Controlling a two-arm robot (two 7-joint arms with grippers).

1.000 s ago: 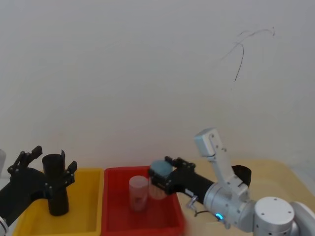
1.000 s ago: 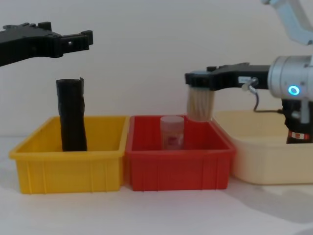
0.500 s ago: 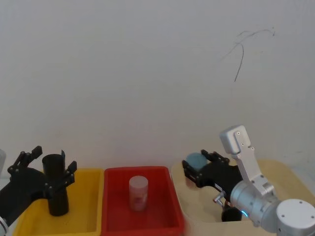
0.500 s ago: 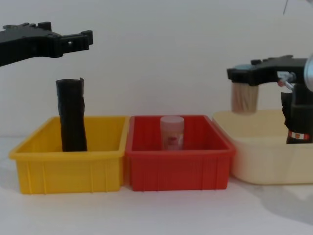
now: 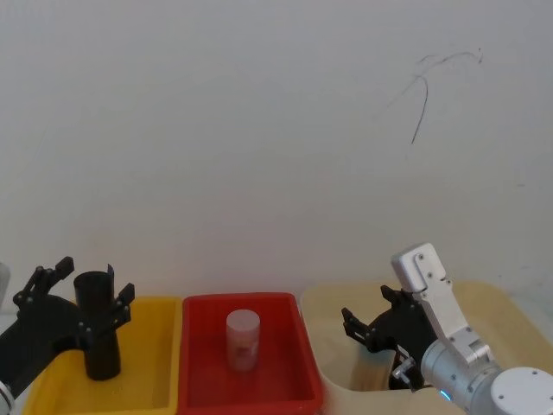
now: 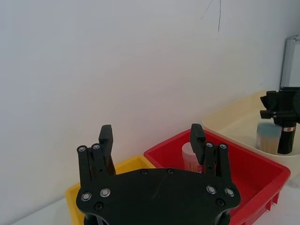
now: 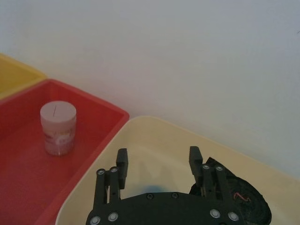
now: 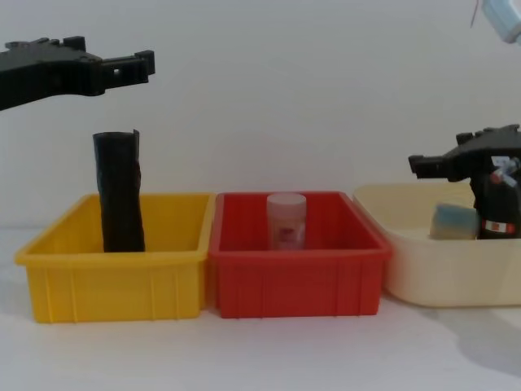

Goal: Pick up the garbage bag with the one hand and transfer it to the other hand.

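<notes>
The garbage bag [image 8: 491, 228], a black roll with a red-and-white band low down, stands upright near the middle of the cream bin [image 8: 423, 273]; the left wrist view shows the bag [image 6: 284, 140] far off. My right gripper [image 8: 423, 165] hovers open and empty just above that bin, to the left of the bag and over a blue-lidded toothpick jar [image 8: 452, 221]. In the right wrist view its fingers are spread, with the black roll [image 7: 234, 197] beside them. My left gripper [image 8: 134, 69] is open and empty, held above the yellow bin [image 8: 114, 277].
A plain black roll [image 8: 120, 191] stands upright in the yellow bin under the left gripper. The red bin [image 8: 297, 281] in the middle holds a clear lidded jar [image 8: 286, 220]. The three bins stand side by side along a white wall.
My right gripper carried the toothpick jar from over the red bin to the cream bin, let it go there and now stands open. The left arm has not moved.
</notes>
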